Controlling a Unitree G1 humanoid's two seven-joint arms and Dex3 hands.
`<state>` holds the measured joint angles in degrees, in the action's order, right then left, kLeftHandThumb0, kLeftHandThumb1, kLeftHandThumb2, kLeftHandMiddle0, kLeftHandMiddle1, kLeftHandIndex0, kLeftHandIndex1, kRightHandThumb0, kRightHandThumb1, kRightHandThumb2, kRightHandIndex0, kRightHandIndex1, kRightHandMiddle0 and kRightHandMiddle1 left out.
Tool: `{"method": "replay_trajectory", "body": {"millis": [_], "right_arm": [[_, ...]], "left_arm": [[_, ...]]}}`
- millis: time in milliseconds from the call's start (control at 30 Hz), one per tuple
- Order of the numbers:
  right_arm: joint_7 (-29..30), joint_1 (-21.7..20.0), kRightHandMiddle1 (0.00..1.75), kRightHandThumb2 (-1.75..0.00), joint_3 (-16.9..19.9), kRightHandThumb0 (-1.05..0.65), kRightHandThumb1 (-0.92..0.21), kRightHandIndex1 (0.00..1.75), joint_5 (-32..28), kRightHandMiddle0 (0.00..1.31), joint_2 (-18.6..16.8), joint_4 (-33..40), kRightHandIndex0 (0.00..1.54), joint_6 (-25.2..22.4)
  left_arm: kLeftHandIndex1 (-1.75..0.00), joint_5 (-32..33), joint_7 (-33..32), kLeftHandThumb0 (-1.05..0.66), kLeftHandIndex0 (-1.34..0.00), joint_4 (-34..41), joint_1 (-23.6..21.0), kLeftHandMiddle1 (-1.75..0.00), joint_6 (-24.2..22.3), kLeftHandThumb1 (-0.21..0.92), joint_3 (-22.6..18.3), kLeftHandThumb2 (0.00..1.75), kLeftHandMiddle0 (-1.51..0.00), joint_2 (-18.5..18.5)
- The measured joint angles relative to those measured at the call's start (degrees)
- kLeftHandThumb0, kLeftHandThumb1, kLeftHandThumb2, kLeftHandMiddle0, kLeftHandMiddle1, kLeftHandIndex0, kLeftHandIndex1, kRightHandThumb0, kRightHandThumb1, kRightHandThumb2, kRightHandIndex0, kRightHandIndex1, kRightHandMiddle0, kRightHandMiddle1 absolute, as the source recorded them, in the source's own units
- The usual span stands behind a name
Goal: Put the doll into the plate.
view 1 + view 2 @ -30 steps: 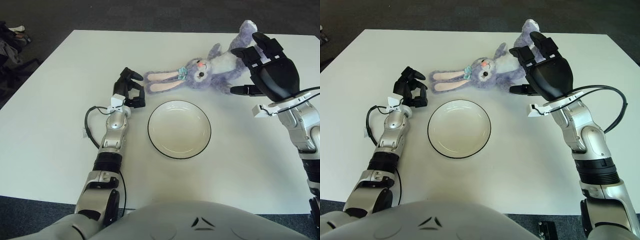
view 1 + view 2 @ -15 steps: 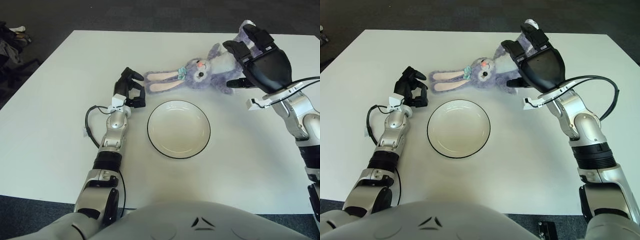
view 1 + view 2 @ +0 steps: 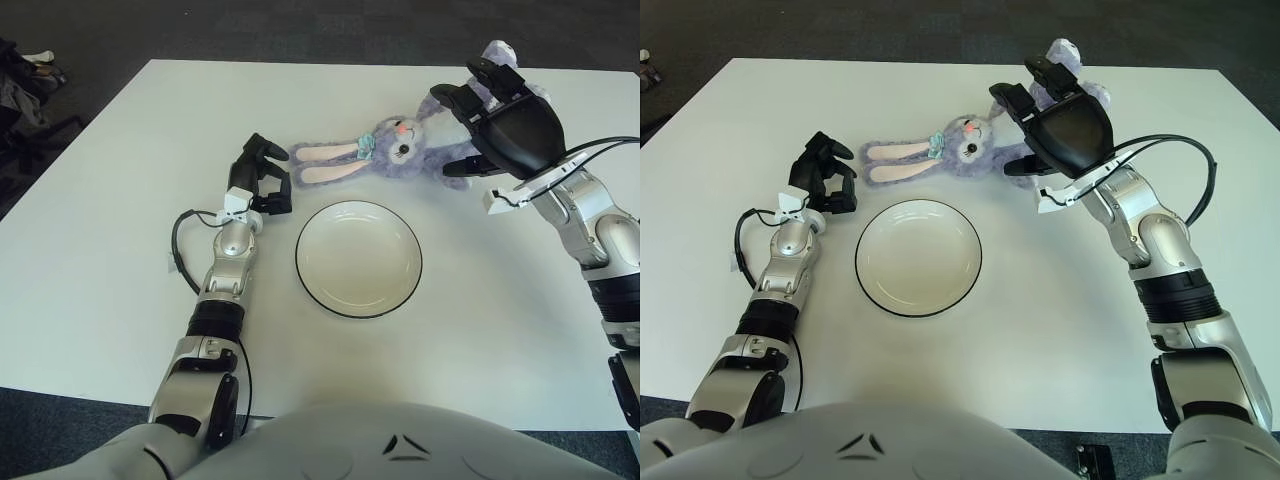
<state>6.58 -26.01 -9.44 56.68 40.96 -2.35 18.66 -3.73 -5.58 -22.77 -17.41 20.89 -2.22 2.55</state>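
Note:
A purple plush rabbit doll lies on the white table behind the plate, its long ears pointing left and its legs to the far right. A white plate with a dark rim sits empty in the middle of the table. My right hand hovers over the doll's body with its fingers spread, covering the torso; I cannot tell if it touches it. My left hand rests on the table, fingers curled, holding nothing, just left of the doll's ear tips.
Dark floor surrounds the table. A cable loops beside my left forearm. Some dark objects lie on the floor at the far left.
My right hand has moved left and forward, from the right of the doll to over its body. The doll, plate and left hand have not moved.

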Motion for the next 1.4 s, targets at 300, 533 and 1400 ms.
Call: {"method": "replay_trajectory", "body": {"millis": [300, 533, 1400], "right_arm": [[-0.7, -3.8, 0.36, -0.36, -2.3, -0.85, -0.91, 0.09, 0.2, 0.0, -2.0, -4.7, 0.09, -1.7], [-0.9, -6.1, 0.39, -0.35, -4.1, -0.85, -0.87, 0.08, 0.7, 0.0, -3.5, -7.7, 0.1, -3.9], [-8.9, -14.5, 0.43, -0.37, -9.5, -0.92, -0.88, 0.04, 0.6, 0.0, -7.1, -15.9, 0.09, -10.0]], "left_arm": [[-1.75, 0.0, 0.0, -0.01, -0.5, 0.2, 0.1, -1.75, 0.3, 0.3, 0.3, 1.34, -0.51, 0.0], [-1.75, 0.0, 0.0, -0.01, -0.49, 0.1, 0.2, -1.75, 1.0, 0.3, 0.4, 1.34, -0.51, 0.0], [-1.75, -1.6, -0.2, -0.01, -0.5, -0.5, 0.1, -1.75, 2.9, 0.3, 0.7, 1.34, -0.51, 0.3]]}}
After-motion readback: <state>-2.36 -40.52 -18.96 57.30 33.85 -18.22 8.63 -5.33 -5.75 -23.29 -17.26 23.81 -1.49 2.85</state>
